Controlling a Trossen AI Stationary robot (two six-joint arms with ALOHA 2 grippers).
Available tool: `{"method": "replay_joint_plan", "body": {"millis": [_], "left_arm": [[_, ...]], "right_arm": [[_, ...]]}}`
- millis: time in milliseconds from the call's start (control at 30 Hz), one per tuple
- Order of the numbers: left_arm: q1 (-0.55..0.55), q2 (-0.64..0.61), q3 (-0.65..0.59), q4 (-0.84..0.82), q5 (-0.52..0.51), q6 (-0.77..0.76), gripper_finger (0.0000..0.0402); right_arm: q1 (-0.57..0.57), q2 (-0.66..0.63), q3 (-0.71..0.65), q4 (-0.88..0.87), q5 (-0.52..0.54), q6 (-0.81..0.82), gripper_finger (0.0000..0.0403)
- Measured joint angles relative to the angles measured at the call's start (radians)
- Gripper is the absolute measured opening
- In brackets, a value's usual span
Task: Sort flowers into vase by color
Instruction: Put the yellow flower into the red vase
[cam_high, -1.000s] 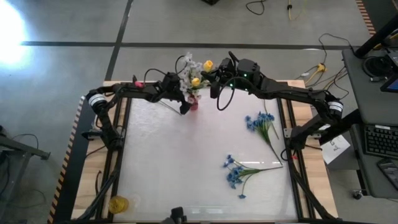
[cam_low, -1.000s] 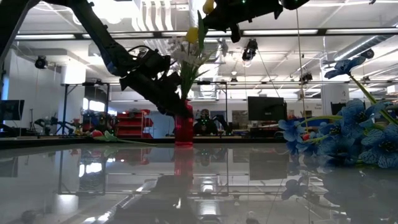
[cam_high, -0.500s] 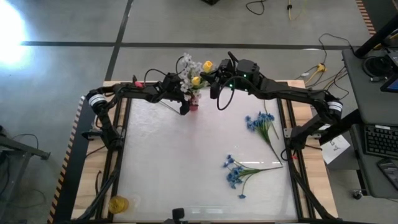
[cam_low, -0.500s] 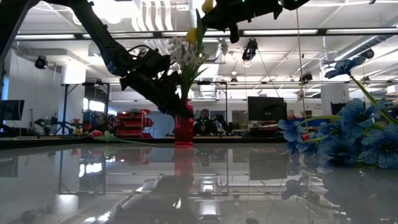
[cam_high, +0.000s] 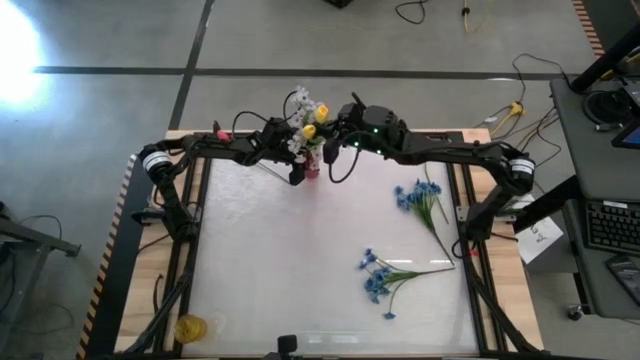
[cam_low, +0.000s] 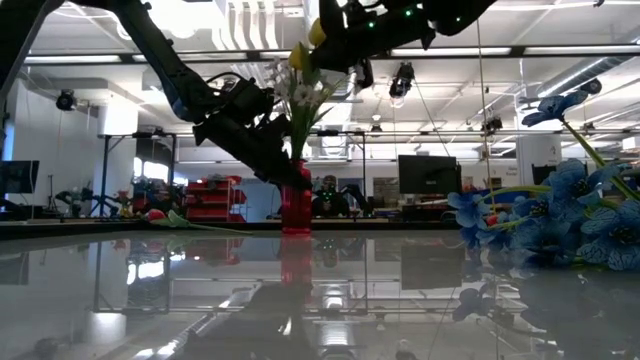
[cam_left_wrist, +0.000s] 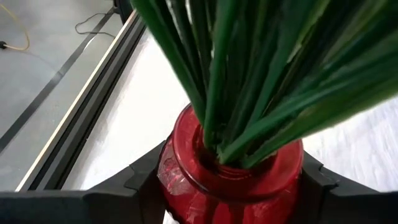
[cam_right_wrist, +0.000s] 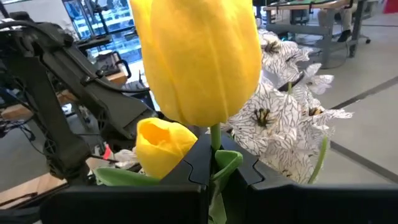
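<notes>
A red vase (cam_high: 311, 171) (cam_low: 296, 205) stands on its base near the table's far edge. It holds white sprays (cam_high: 300, 104) (cam_right_wrist: 286, 124) and a yellow bud (cam_high: 309, 131) (cam_right_wrist: 163, 146). My left gripper (cam_high: 303, 170) (cam_left_wrist: 230, 186) is shut on the vase. My right gripper (cam_high: 335, 140) (cam_right_wrist: 214, 168) hovers above the vase, shut on a second yellow bud flower (cam_high: 322, 114) (cam_right_wrist: 199, 56). Two blue clusters (cam_high: 420, 200) (cam_high: 378, 275) lie flat on the table's right half. A pink-red bud (cam_high: 222, 135) lies at the far left edge. My left gripper pinches the vase's body just under its rim (cam_left_wrist: 186, 171), one finger (cam_left_wrist: 143, 183) on each side. The fingers slant down from the table's left. The vase stays upright on the table. My right gripper pinches the flower's green stem (cam_right_wrist: 215, 140) right below the bud, across the stem. The bud stands upright above the fingers, lifted clear over the vase. The gripper hides the lower stem.
The blue clusters fill the low view's right side (cam_low: 560, 215). A yellow roll (cam_high: 188, 327) sits on the white table at the near left corner. A dark frame (cam_high: 195, 200) rims the white table. The table's middle and left show bare white surface.
My right gripper has moved toward the table's left and slightly down, carrying the yellow bud closer over the vase's bouquet. The vase has stayed where it was.
</notes>
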Motion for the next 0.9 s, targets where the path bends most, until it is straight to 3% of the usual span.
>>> {"method": "replay_joint_plan", "body": {"millis": [700, 900], "left_arm": [[0.000, 0.000, 0.000, 0.007, -0.002, 0.010, 0.0206], [0.000, 0.000, 0.000, 0.009, -0.003, -0.001, 0.0217]], "right_arm": [[0.029, 0.071, -0.063, -0.015, 0.080, 0.035, 0.0013], [0.038, 0.089, -0.059, -0.059, 0.078, 0.034, 0.0055]]}}
